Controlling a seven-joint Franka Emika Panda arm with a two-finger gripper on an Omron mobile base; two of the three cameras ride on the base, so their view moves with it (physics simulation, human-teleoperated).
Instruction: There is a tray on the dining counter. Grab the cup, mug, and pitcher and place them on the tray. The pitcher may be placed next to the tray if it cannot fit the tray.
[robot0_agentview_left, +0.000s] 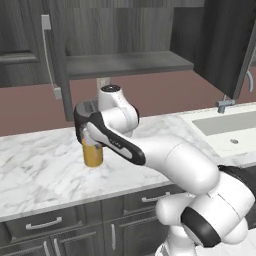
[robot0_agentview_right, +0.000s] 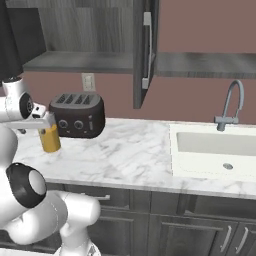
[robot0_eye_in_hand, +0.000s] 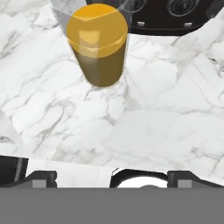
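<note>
Pitcher (robot0_eye_in_hand: 99, 48) stands upright on the marble desk (robot0_eye_in_hand: 144, 118), at the top of the hand view left of centre, its amber fill seen from above with a clear glass rim round it. Just behind it, along the top edge of that view, is the black toaster (robot0_eye_in_hand: 175, 15), close beside the glass but whether they touch I cannot tell.

In the left base view the pitcher (robot0_agentview_left: 93, 152) sits left of centre on the desk (robot0_agentview_left: 40, 170), its upper part hidden by the white arm. The pincer (robot0_agentview_left: 89, 134) is at the arm's tip on the pitcher's near side, mostly hidden by the wrist. In the right base view the pitcher (robot0_agentview_right: 50, 138) is at the left edge, beside the toaster (robot0_agentview_right: 77, 115), which stands to its right. The pincer (robot0_agentview_right: 46, 124) hangs on the near side of the glass.

The pincer's fingers (robot0_eye_in_hand: 41, 177) show at the bottom corners of the hand view, spread as wide as they go, with the floor and my own base between them and nothing in their grip. The pitcher is apart from both.

A sink (robot0_agentview_right: 215, 150) with a tap (robot0_agentview_right: 230, 107) is at the right of the right base view. Wall cabinet doors (robot0_agentview_right: 145, 50) hang open above the desk
</note>
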